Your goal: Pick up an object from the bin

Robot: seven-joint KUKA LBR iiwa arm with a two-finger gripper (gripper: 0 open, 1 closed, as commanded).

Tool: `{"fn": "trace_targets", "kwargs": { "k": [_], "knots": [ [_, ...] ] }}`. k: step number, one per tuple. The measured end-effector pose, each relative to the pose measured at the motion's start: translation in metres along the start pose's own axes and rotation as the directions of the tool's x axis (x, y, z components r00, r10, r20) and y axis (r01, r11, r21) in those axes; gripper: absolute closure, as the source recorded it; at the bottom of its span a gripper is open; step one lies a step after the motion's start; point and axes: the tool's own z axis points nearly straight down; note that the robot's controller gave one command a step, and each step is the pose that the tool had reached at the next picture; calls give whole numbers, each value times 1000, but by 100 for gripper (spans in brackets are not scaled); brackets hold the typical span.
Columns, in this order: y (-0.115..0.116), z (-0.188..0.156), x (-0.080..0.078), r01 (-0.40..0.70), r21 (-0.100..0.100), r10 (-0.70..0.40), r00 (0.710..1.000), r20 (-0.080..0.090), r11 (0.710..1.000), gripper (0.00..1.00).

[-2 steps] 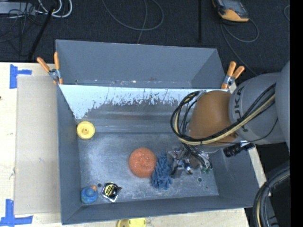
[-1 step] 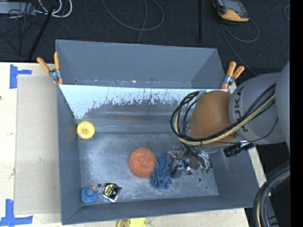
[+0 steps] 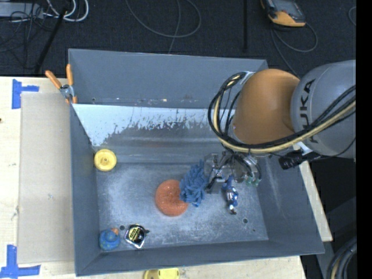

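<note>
The grey metal bin [image 3: 139, 92] is sitting with its sloping walls running down to a flat floor that is showing a pale, speckled dusting, thickest across the floor's left-centre. Beyond the bin, a dark floor [image 3: 174, 16] is lying with thin black cables [image 3: 157, 10] looping over it.

The arm is reaching in from the right, its rounded orange cover [image 3: 264, 106] hanging over the bin's right half with black and yellow cables curving round it. Below the cover, the gripper [image 3: 225, 174] is hanging low over the right-centre of the floor. Whether it is open or closed cannot be told, since the cover and the wrist's own metal parts are crowding it. Nothing is visibly being held.

Just to its left, a crumpled blue cloth-like thing [image 3: 193, 183] is lying in the middle of the floor, its right edge reaching up to the gripper. Whether the two are touching cannot be told. A round orange sponge-like ball [image 3: 171, 197] is resting against the blue thing's left side. A small blue-and-white object [image 3: 232, 200] is lying just in front of the gripper.

The other things are lying well apart from it. A yellow round disc [image 3: 105, 160] is sitting near the left wall, and a small blue object [image 3: 108, 239] and a black-and-yellow tape measure [image 3: 135, 235] are lying side by side in the near left corner. Bare floor is stretching between the disc and the orange ball, and along the near wall to the right of the tape measure.
</note>
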Motion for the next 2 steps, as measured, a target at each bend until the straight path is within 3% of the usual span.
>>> {"fn": "trace_targets", "kwargs": {
  "k": [1,2],
  "knots": [
    [0,0,0,1,0,-1,1000,0,1000,100],
    [11,-111,-8,46,0,-46,999,1,999,100]
  ]
}}
